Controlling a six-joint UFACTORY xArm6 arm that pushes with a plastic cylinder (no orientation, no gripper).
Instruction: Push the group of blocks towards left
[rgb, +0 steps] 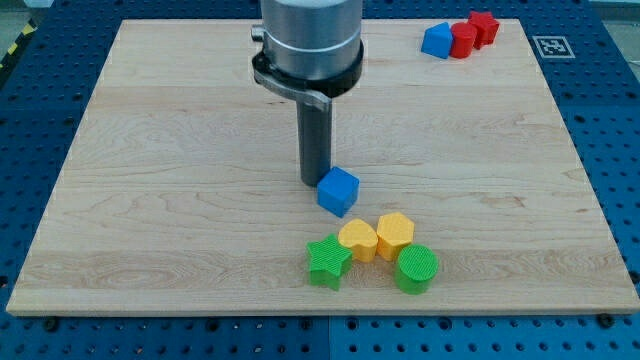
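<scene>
My tip (315, 182) rests on the board just left of and touching a blue cube (338, 191) near the board's middle. Below the cube sits a tight cluster: a green star block (328, 261) at its left, a yellow heart-like block (358, 239), a yellow hexagonal block (395, 235) and a green round block (417, 268) at its right. The tip is above this cluster and apart from it.
At the view's top right stand a blue block (436, 40), a red round block (462, 40) and a red block (484, 27), touching in a row. The wooden board (150, 200) lies on a blue perforated table. A marker tag (553, 45) is right of the board.
</scene>
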